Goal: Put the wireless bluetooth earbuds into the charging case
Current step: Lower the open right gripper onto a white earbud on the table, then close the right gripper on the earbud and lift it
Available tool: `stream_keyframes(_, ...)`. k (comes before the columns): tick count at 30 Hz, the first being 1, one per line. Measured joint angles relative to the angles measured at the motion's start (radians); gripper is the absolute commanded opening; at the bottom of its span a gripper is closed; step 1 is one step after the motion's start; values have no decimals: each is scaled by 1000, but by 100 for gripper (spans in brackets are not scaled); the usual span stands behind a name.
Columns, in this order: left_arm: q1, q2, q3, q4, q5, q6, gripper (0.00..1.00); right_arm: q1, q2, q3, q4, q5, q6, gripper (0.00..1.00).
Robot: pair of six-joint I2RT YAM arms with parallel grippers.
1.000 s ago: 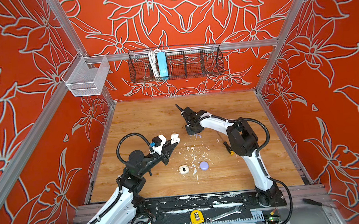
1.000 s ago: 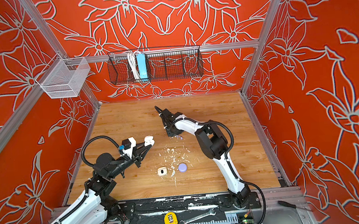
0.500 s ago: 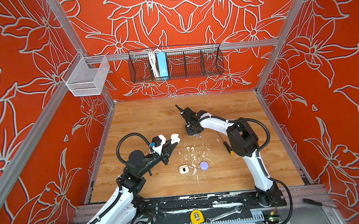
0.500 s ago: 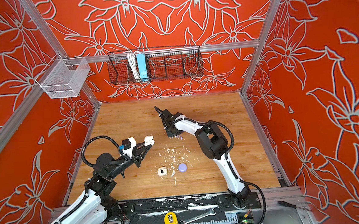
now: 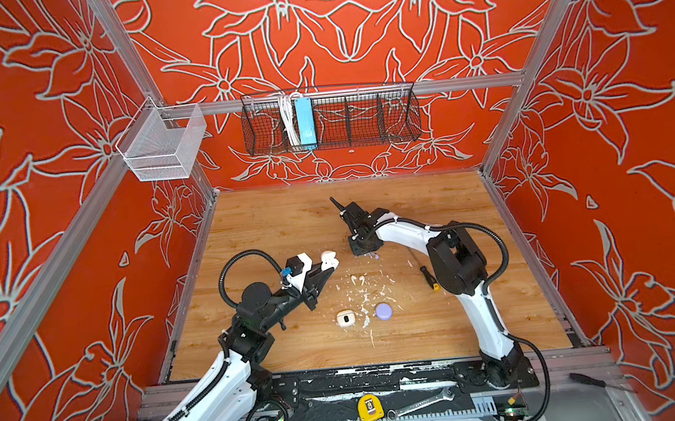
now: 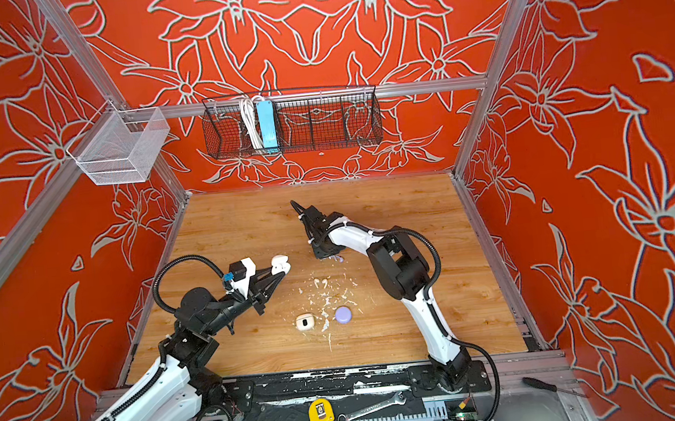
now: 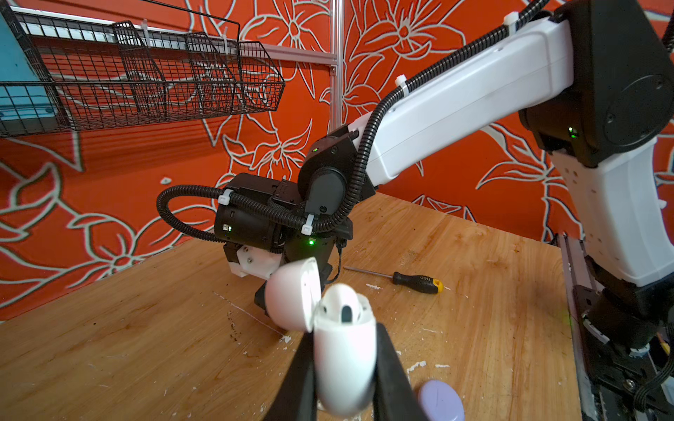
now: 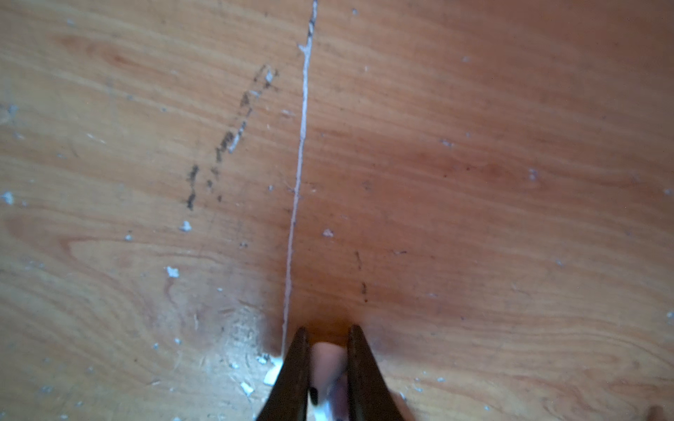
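Observation:
My left gripper (image 7: 344,333) is shut on a white charging case (image 7: 344,364), held above the table with its lid (image 7: 291,295) open. One white earbud (image 7: 343,308) sits in the case. In both top views this case (image 5: 329,261) (image 6: 280,264) hangs left of centre. My right gripper (image 8: 327,333) points down at the table, shut on a pale lavender earbud (image 8: 328,359). In a top view the wrist (image 5: 365,238) hides most of that earbud. Two small white earbuds (image 5: 357,278) lie loose among the paint flecks.
A second white case (image 5: 345,318) and a shut lavender case (image 5: 384,311) lie near the front of the wooden table (image 5: 271,234). A screwdriver (image 5: 427,274) lies beside the right arm. White flecks (image 5: 372,294) litter the middle. A wire basket (image 5: 329,116) hangs on the back wall.
My right gripper's jaws have closed on the lavender earbud at the table. Neither arm has visibly shifted, and the left gripper still holds the open case.

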Motion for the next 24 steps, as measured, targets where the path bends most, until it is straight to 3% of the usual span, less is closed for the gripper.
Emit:
stream_keyframes(5, 0, 3, 0, 4, 0, 0, 0, 6, -92, -101, 32, -8, 20, 17)
stream_keyframes(14, 0, 0, -24, 40, -7, -24, 0, 71, -481, -294, 235, 1, 74, 16)
stream_keyframes(24, 0, -13, -54, 116, 21, -82, 0, 322, -914, -628, 610, 145, 66, 16)
